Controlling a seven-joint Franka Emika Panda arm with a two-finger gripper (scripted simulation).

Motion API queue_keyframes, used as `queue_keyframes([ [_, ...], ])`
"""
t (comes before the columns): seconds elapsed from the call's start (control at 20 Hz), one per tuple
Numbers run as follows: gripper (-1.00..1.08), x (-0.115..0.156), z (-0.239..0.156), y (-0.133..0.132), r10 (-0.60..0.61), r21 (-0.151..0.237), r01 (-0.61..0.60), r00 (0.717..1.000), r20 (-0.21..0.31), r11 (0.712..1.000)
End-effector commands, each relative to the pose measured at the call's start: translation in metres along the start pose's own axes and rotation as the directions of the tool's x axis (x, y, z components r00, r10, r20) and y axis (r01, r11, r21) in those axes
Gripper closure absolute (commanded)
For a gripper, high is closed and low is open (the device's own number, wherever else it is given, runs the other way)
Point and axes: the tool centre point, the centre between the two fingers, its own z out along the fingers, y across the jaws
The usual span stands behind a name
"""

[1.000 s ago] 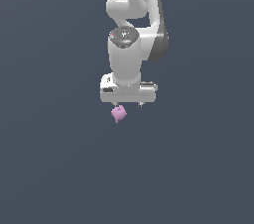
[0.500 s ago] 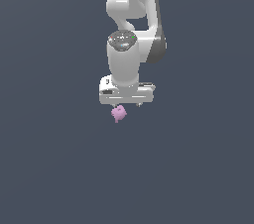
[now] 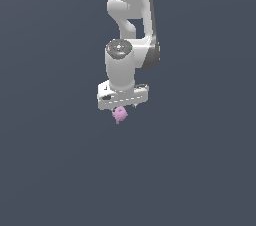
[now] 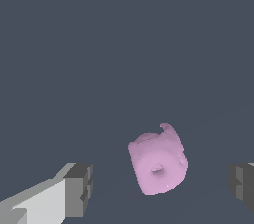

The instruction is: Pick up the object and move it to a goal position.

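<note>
My claw (image 4: 161, 183) is spread wide, its dark pads (image 4: 79, 188) standing well clear of anything. Between them, nearer one pad than the other and touching neither, sits the object (image 4: 158, 161), a pink lumpy thing with a curved nub, directly beneath my claw (image 3: 121, 105).

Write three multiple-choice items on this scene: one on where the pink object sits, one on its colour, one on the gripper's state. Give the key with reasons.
1. Where is the object?
A. Between the two fingers, touching neither
B. Outside the fingers, off to one side
C. On top of the arm

2. What colour is the object?
A. Green
B. Pink-lilac
C. Orange

3. What state is the gripper in?
A. Shut on the object
B. Open
C. Out of view

Key: 1 A, the wrist view shows gaps on both sides of it; 2 B, both views show pink-lilac; 3 B, the fingers stand wide apart.
</note>
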Motion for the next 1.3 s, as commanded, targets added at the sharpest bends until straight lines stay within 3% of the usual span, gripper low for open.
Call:
queue_keyframes([
  [0.0,-0.92,-0.006,0.010,0.005,-0.062,-0.005,0.062,0.998,0.000,0.998],
  [0.6,-0.92,-0.027,0.040,0.017,-0.264,-0.018,0.264,0.964,0.004,0.964],
  [1.25,-0.92,-0.030,0.052,0.019,-0.291,-0.019,0.291,0.957,0.005,0.956],
])
